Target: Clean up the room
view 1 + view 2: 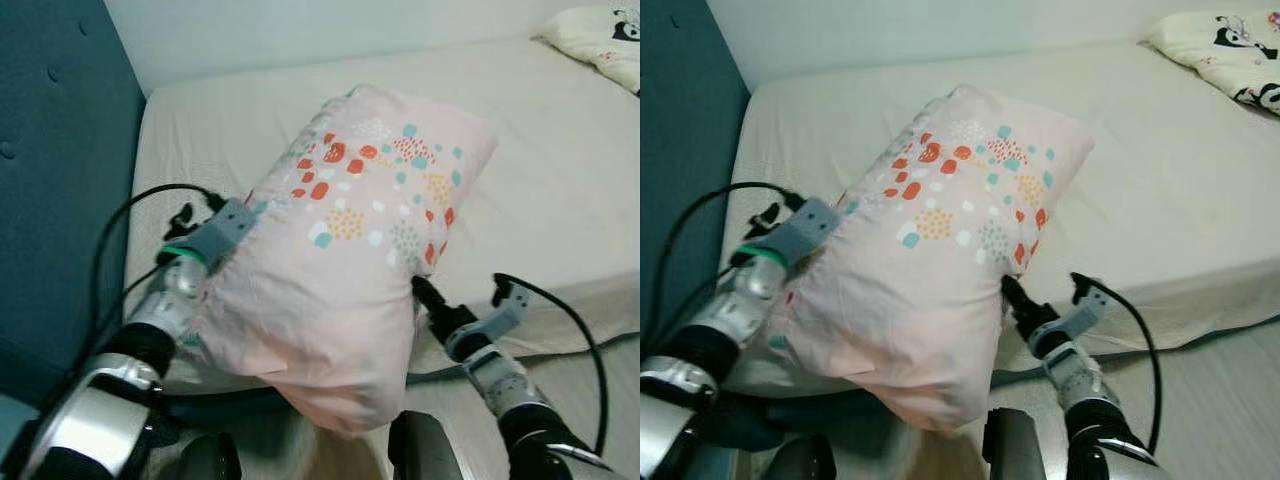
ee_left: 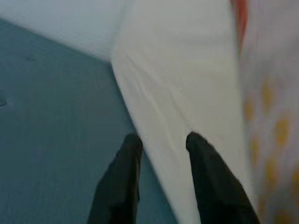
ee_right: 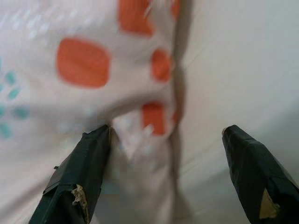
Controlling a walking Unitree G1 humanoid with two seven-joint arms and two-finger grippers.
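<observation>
A large pale pink fabric pillow (image 1: 340, 260), printed with red, teal and yellow dots, is held between both arms above the near edge of the cream-sheeted bed (image 1: 560, 190). The left gripper (image 2: 159, 182) presses the pillow's left side, fingers slightly parted. The right gripper (image 3: 168, 172) stands wide open against its right side. A teal padded headboard (image 1: 60, 180) stands left of the pillow; a white cartoon-print cushion (image 1: 1220, 50) lies beyond.

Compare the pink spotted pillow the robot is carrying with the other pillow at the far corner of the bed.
The pink pillow is pressed between the left gripper and right gripper, near end hanging off the bed; the cream pillow lies flat on it. The pink pillow carries small orange, teal and yellow spots; the cream pillow has black-and-white cartoon prints. Both are soft, pale bed pillows.
</observation>
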